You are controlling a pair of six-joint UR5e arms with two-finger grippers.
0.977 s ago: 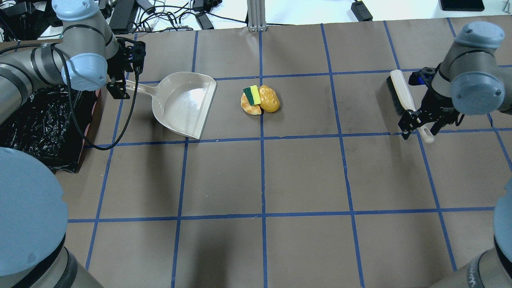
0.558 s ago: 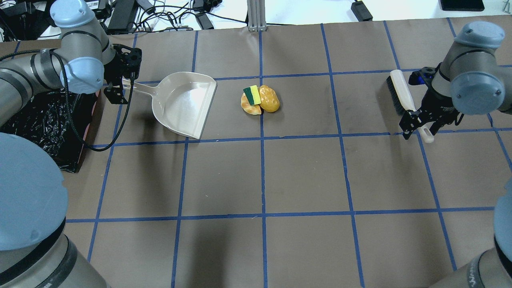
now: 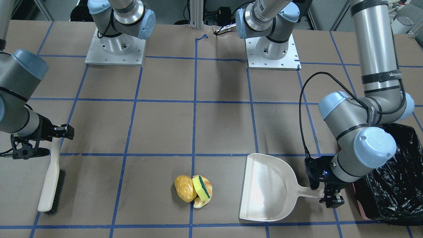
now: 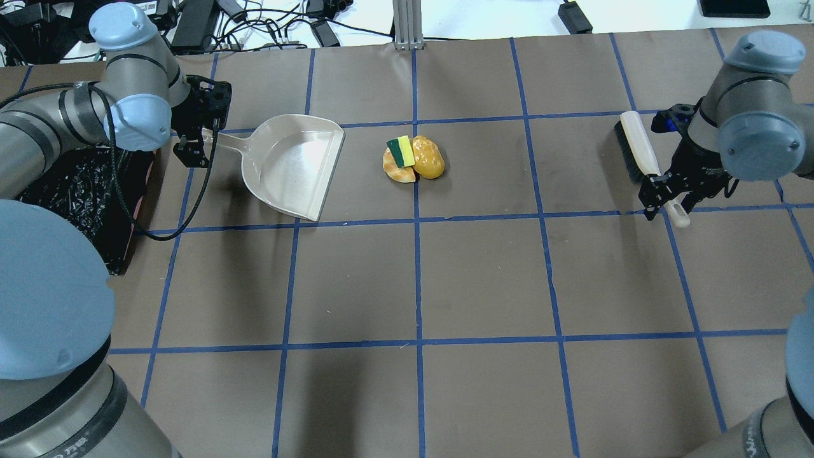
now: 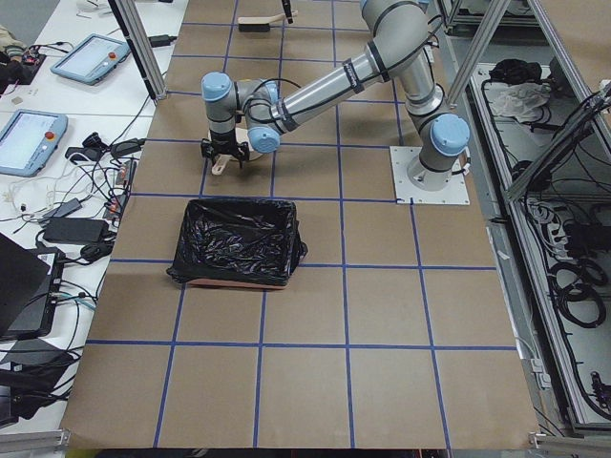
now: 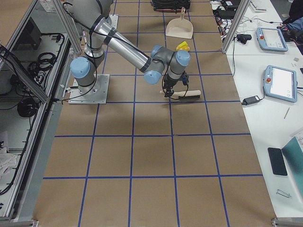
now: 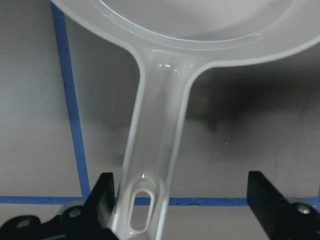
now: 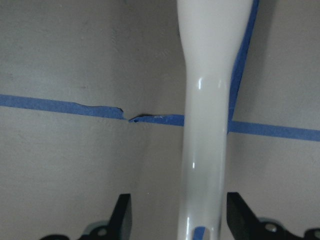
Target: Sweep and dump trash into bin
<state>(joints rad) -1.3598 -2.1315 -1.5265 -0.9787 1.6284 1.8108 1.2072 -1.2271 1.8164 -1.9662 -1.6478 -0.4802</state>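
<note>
The trash is golden-brown toy bread [image 4: 430, 159] with a yellow and green sponge [image 4: 400, 151] lying on it, mid-table; the pile also shows in the front view [image 3: 186, 189]. The beige dustpan [image 4: 292, 165] lies left of it, its mouth towards the pile. My left gripper [image 4: 195, 142] is open, its fingers either side of the dustpan handle [image 7: 150, 150]. My right gripper [image 4: 669, 202] is open around the white handle [image 8: 205, 150] of a black-bristled brush [image 4: 638, 149] that lies on the table. The bin [image 4: 63, 191] with its black bag stands at the left edge.
The bin [image 3: 396, 185] is right behind my left wrist, close to the dustpan handle. Blue tape lines grid the brown table. Cables and power bricks [image 4: 267, 25] lie beyond the far edge. A metal post [image 4: 405, 25] stands at the back centre.
My left gripper came down a little over the dustpan's handle end, and the left arm shifted. The right gripper, brush, dustpan and trash stayed put.
</note>
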